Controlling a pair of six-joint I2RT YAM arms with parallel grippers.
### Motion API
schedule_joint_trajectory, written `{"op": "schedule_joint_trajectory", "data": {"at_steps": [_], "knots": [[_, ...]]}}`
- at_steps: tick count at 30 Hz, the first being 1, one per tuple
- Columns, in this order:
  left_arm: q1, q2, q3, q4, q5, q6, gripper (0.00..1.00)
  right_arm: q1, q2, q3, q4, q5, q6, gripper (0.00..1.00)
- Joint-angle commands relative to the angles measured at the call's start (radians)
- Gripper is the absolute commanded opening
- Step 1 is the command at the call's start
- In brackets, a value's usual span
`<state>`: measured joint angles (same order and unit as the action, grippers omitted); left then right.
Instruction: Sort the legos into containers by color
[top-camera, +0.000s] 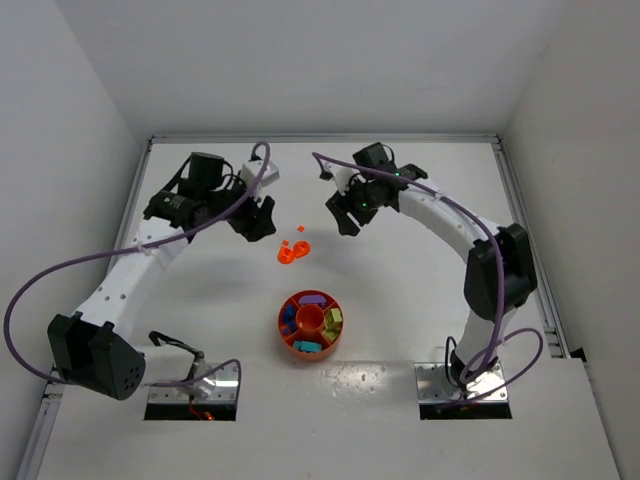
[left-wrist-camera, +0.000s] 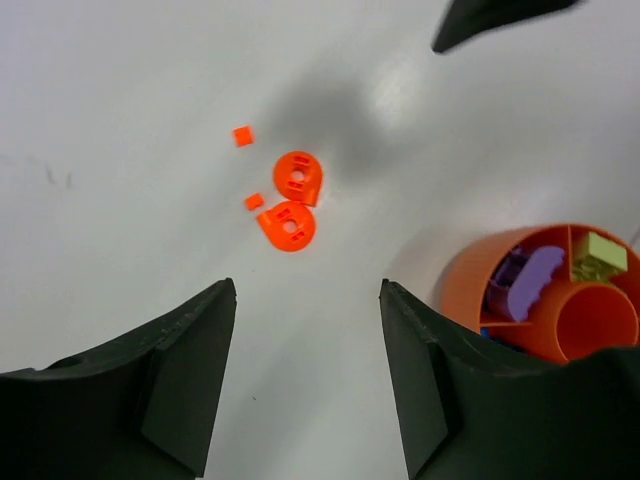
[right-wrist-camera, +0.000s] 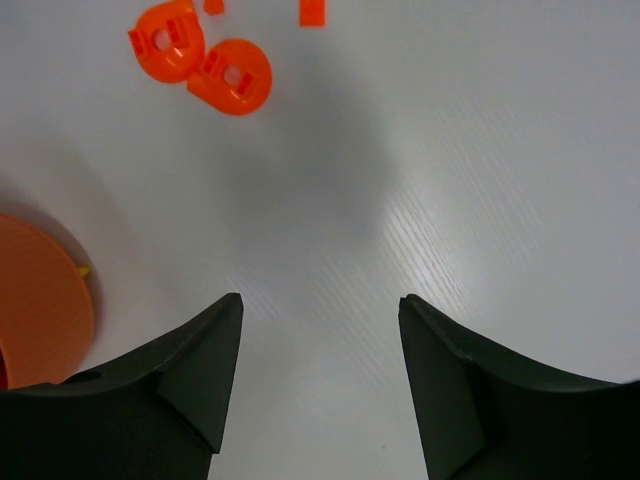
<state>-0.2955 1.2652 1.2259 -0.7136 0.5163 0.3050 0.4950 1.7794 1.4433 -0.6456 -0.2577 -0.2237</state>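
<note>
Left tool (left-wrist-camera: 305, 300): dark fingers spread, nothing between them, held above the white surface (left-wrist-camera: 120, 60), near the loose pieces

Right tool (right-wrist-camera: 320, 305): also spread and empty, facing the same pieces from the opposite side

Loose legos (left-wrist-camera: 292, 200): orange-red, four seen; two flat rounded pieces with slotted centres, touching or nearly so, and two tiny squares just beside them; all lie beyond the tray, between the two tools

Tray (left-wrist-camera: 465, 290): round, orange-red, divided; purple (left-wrist-camera: 535, 280) and yellow-green (left-wrist-camera: 600, 255) bricks show in separate wedges; centre cup (left-wrist-camera: 595, 320) looks bare

Step, as judged: collecting the last orange-red group, other colours apparently sorted

Next move calls for: one tool lowered over a single piece and closed on its thin edge without nudging its neighbour
</note>
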Motion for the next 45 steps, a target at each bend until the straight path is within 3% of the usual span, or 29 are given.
{"op": "schedule_joint_trajectory", "data": {"at_steps": [1,6,11,12,16,18,22,29,35,45], "knots": [[0.051,0.011,0.021,0.088,-0.085,-0.238,0.65,0.039,0.040,0.104,-0.032,-0.005,0.003,0.62],[0.076,0.094,0.101,0.030,-0.235,-0.340,0.58,0.049,0.028,0.026,0.089,0.032,-0.036,0.60],[0.116,0.106,0.092,0.039,-0.226,-0.405,0.58,0.070,0.205,0.216,-0.037,0.041,0.157,0.47],[0.116,0.106,0.092,0.039,-0.226,-0.405,0.60,0.080,0.218,0.216,-0.026,0.075,0.237,0.47],[0.116,0.106,0.083,0.049,-0.236,-0.425,0.64,0.142,0.198,0.199,0.038,0.126,0.282,0.50],[0.116,0.106,0.083,0.049,-0.236,-0.435,0.80,0.154,0.221,0.224,0.029,0.136,0.293,0.54],[0.116,0.115,0.073,0.059,-0.236,-0.457,0.95,0.174,0.271,0.259,0.038,0.147,0.319,0.56],[0.116,0.115,0.073,0.069,-0.257,-0.448,0.97,0.192,0.342,0.310,0.047,0.170,0.356,0.56],[0.116,0.125,0.073,0.069,-0.257,-0.448,0.99,0.192,0.391,0.341,0.047,0.161,0.374,0.48],[0.125,0.145,0.073,0.078,-0.266,-0.448,1.00,0.192,0.465,0.382,0.047,0.132,0.403,0.47]]}}
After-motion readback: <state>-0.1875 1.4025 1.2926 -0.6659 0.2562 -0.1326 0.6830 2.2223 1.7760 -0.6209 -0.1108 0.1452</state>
